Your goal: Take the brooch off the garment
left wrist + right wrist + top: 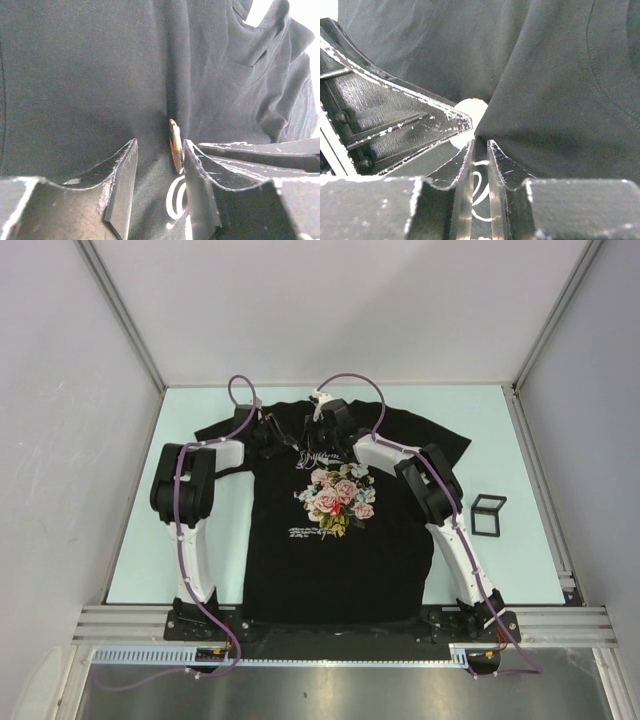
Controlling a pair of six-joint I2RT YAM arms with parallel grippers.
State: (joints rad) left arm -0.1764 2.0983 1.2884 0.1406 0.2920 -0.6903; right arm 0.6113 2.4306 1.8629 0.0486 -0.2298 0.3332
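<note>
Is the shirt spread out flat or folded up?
Spread out. The T-shirt lies face up on the table, sleeves out, flower print showing; only near the collar is it bunched.

The top view is bright and even; the pale green desk (138, 540) has hardly any shadows. At the left wrist, white glare washes out the 1 o'clock corner, and the black left pincer (159, 150) looks blurry up close. At the right wrist, the black cloth T-shirt (560, 75) looks dim and grey.
</note>
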